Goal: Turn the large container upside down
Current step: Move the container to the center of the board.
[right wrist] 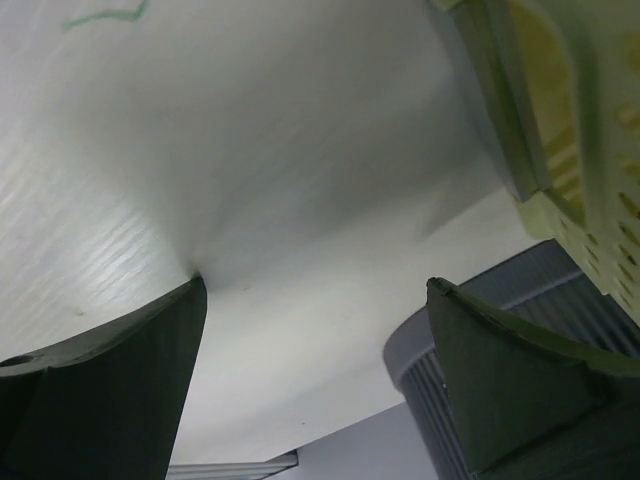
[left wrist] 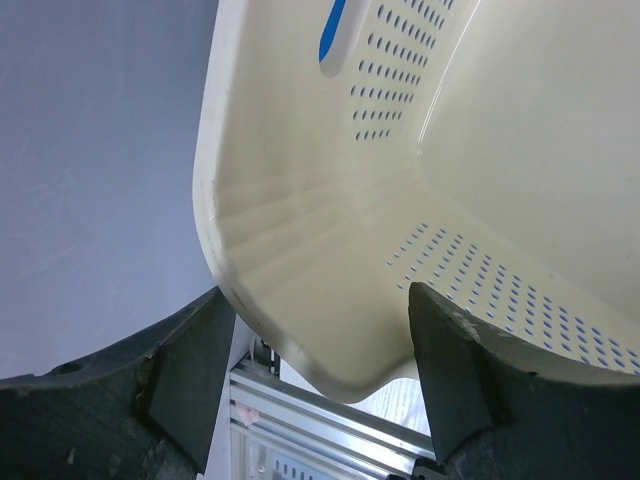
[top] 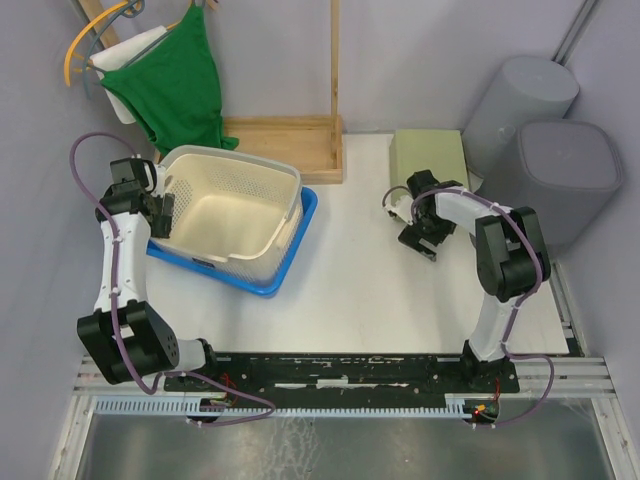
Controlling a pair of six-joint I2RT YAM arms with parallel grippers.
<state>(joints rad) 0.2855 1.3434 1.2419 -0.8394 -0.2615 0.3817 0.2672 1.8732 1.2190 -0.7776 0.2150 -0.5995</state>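
**Fig.** L fingers (left wrist: 185, 380) are shown spread, w/ a rim corner of the large container (top: 230, 215) set between them; contact cannot be told. From that corner the container, cream and perforated, extends away from the L fingers toward the R arm. Its opening is turned upward and a blue tray (top: 290, 268) lies beneath it. R fingers (right wrist: 110, 380) are spread w/ nothing between them, above the tabletop (top: 350, 270). A pale green box (top: 428, 155) is seen just beyond the R fingers, well apart from the container.
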